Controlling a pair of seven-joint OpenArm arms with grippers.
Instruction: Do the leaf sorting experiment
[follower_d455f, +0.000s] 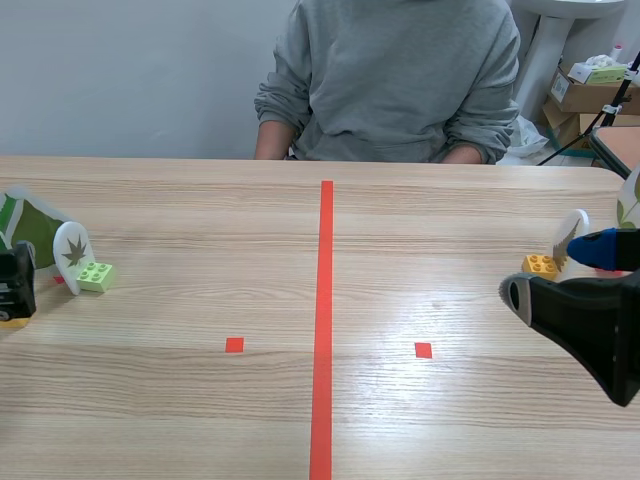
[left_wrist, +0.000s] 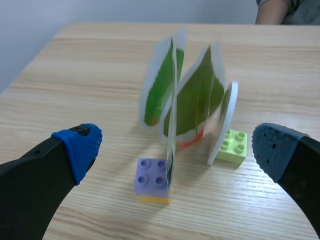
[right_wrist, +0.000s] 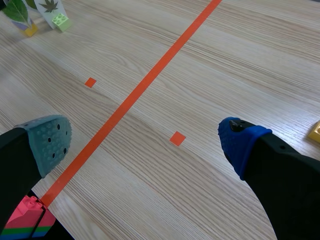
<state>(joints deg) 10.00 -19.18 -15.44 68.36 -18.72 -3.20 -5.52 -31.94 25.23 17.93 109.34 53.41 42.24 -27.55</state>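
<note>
Leaf cards (left_wrist: 192, 100) stand upright in bricks (left_wrist: 151, 178) so I can pinch them edge-on, I judge. They sit just ahead of my left gripper (left_wrist: 176, 149), fingers spread, empty. Right gripper (right_wrist: 145, 137) is likewise released, above the table (right_wrist: 240, 65) near its right edge, well apart from them.

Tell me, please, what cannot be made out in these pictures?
- Scene view: the green leaf card is cut off by the edge, and the left hand covers its base.
- Scene view: the right hand hides part of the white card on the orange brick.
- Left wrist view: the round card on the green brick stands edge-on, its leaf unseen.
- Right wrist view: the pink brick is cut off by the edge.
</note>
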